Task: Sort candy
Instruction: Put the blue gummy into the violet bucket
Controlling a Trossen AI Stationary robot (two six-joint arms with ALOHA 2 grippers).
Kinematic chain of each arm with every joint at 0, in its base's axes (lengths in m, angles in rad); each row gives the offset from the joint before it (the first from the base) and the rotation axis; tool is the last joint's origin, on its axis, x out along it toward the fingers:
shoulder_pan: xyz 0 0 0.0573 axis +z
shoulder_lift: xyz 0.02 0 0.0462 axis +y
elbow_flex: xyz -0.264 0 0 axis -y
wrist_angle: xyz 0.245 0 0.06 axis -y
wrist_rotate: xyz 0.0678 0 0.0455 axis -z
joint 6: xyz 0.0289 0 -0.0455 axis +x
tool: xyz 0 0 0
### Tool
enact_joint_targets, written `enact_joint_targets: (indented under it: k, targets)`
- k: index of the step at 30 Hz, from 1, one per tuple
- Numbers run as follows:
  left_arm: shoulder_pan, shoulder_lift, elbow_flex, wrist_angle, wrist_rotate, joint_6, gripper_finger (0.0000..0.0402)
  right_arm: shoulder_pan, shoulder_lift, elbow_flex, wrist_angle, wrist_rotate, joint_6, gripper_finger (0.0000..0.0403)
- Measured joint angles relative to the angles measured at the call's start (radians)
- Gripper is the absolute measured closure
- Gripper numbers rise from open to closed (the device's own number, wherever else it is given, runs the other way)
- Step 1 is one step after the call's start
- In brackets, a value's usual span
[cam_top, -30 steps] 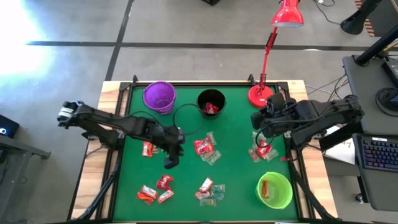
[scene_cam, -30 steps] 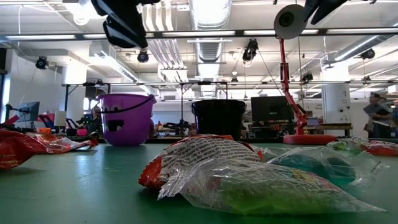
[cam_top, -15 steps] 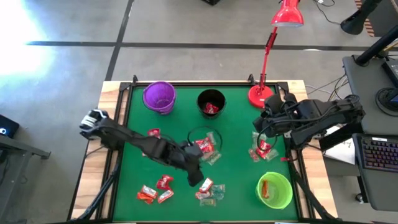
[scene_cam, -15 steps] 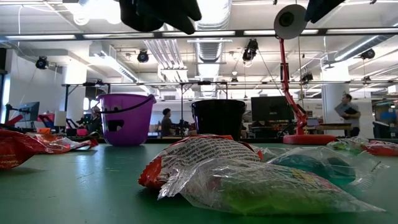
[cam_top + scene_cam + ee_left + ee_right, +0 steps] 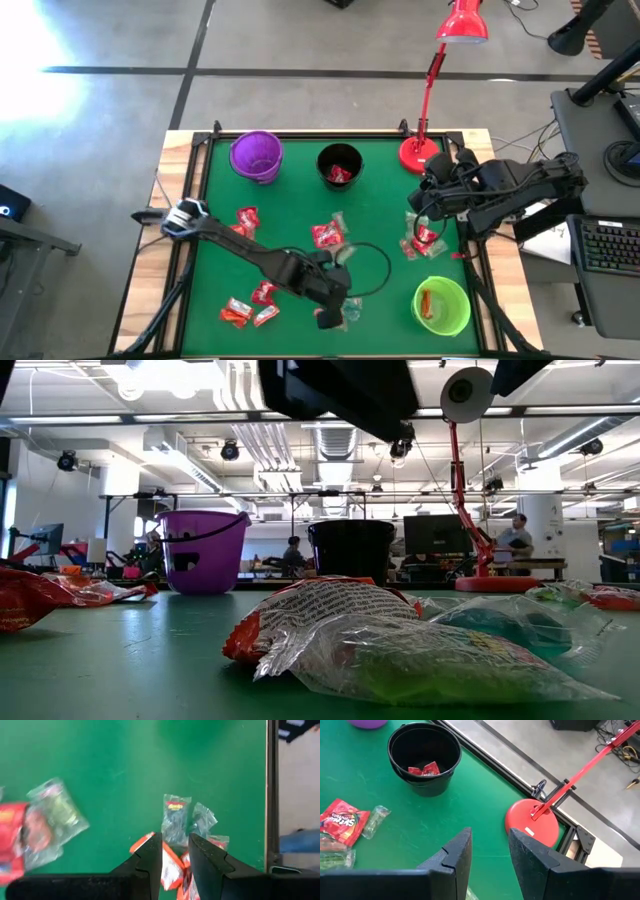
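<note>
Your left claw (image 5: 331, 316) hung over the near-centre candy pile (image 5: 338, 306), fingers (image 5: 153, 851) narrowly parted, nothing between them. Your right claw (image 5: 422, 215) waited at the right edge of the surface (image 5: 385, 215) above another small cluster (image 5: 418, 240), fingers (image 5: 460, 851) likewise a little apart and empty. Sorting looked partly done: red sweets lay in the black cup (image 5: 339, 166), an orange one in the green cup (image 5: 441, 305); I could not tell if the purple cup (image 5: 256, 155) held any. Several clusters lay loose on the surface: near left, centre, near centre, right. Most of the job remained, by my reckoning.
</note>
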Motion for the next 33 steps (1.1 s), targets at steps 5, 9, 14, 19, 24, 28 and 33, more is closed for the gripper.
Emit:
enact_joint_targets:
  k: [5,9,14,19,24,28,33]
  targets:
    - [0.0,0.113,0.111,-0.027,0.022,0.066,0.0325,0.0,-0.001,0.0,0.0,0.0,0.0,0.028]
    - [0.002,0.187,0.219,-0.123,0.022,0.088,0.0325,0.0,-0.003,0.0,0.0,0.0,0.0,0.028]
    - [0.003,0.27,0.334,-0.21,0.022,0.121,0.0325,0.0,-0.006,0.0,0.0,0.0,0.0,0.028]
    - [0.009,0.293,0.396,-0.247,0.022,0.126,0.0325,0.0,-0.008,0.0,0.0,0.0,-0.009,0.028]
    - [0.024,0.293,0.403,-0.286,0.034,0.129,0.0325,0.0,-0.009,0.0,0.0,0.0,-0.01,0.028]
    - [0.029,0.301,0.389,-0.249,0.074,0.139,0.0324,0.0,-0.009,0.0,0.0,0.0,-0.01,0.028]
    - [0.029,0.327,0.384,-0.242,0.105,0.141,0.0324,0.0,-0.009,0.0,0.0,0.0,-0.009,0.028]
